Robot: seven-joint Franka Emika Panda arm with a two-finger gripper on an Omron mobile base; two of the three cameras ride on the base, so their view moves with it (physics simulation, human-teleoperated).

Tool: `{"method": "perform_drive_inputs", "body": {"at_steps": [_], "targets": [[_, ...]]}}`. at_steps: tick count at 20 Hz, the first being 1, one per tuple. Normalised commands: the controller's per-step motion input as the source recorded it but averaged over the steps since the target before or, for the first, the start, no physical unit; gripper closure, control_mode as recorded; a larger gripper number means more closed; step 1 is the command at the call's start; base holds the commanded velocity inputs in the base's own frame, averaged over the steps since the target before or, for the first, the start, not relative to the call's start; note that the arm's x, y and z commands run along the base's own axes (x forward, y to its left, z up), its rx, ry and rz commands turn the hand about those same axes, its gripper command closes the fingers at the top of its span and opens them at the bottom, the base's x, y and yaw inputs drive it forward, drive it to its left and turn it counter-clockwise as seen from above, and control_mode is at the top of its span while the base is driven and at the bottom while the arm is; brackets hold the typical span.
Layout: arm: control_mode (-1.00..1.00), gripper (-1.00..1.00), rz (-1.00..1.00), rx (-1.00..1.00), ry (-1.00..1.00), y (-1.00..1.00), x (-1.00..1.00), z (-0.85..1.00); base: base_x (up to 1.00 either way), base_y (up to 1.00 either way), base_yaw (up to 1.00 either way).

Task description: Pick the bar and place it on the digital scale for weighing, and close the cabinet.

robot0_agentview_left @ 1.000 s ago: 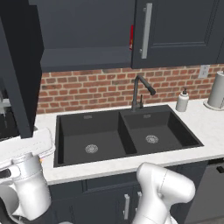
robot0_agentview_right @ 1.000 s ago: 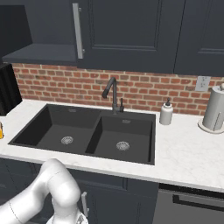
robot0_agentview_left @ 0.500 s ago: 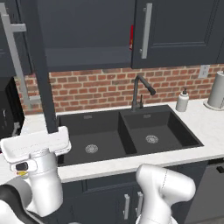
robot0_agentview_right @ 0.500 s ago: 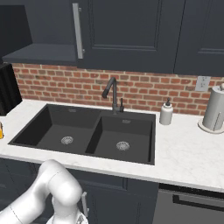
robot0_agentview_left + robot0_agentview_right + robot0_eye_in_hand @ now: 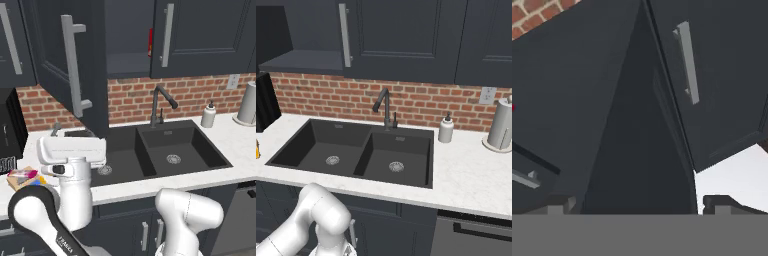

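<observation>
The gripper (image 5: 639,204) shows at the bottom of the hand view as two dark finger tips (image 5: 722,202) set far apart, jaws spread wide with nothing between them. They face the thin edge of the cabinet (image 5: 65,65) door, which runs up the middle of that view. In the left base view the white hand sits at lower left, just under the swung-out door.

That door stands open at upper left of the left base view, its long silver handle (image 5: 75,65) facing the camera. Behind it the cabinet's dark shelf is exposed at top centre, with a sliver of a red box (image 5: 149,42) at the edge of the neighbouring closed door.

The bar (image 5: 21,174), pink and white, lies at the far left edge of the left base view on the digital scale (image 5: 25,181), whose orange-yellow body and a bit of blue panel peek out beside the arm.

Outward from there, a black double sink (image 5: 356,152) fills the centre of the white counter (image 5: 471,175), with a dark faucet (image 5: 383,107) behind it against the brick wall. To the right of the faucet stand a small soap bottle (image 5: 446,129) and, near the right edge, a paper towel roll (image 5: 502,124).
</observation>
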Motion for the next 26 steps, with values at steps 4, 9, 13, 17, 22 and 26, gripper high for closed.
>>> {"method": "perform_drive_inputs", "body": {"at_steps": [4,9,13,17,22,26], "targets": [[-1.0,-1.0,0.03,0.59,-0.06,-0.79,0.04,1.0,0.0,0.0,0.0],[-1.0,-1.0,0.03,0.6,-0.05,-0.82,0.02,1.0,0.0,0.0,0.0],[-1.0,-1.0,0.03,0.62,-0.05,-0.83,0.0,1.0,0.0,0.0,0.0],[-1.0,-1.0,0.02,0.63,-0.04,-0.86,0.02,1.0,0.0,0.0,0.0],[-1.0,-1.0,0.02,0.6,-0.01,-0.84,0.19,1.0,0.0,0.0,0.0],[-1.0,-1.0,0.0,0.54,0.01,-0.67,0.35,0.95,0.0,0.0,0.0]]}}
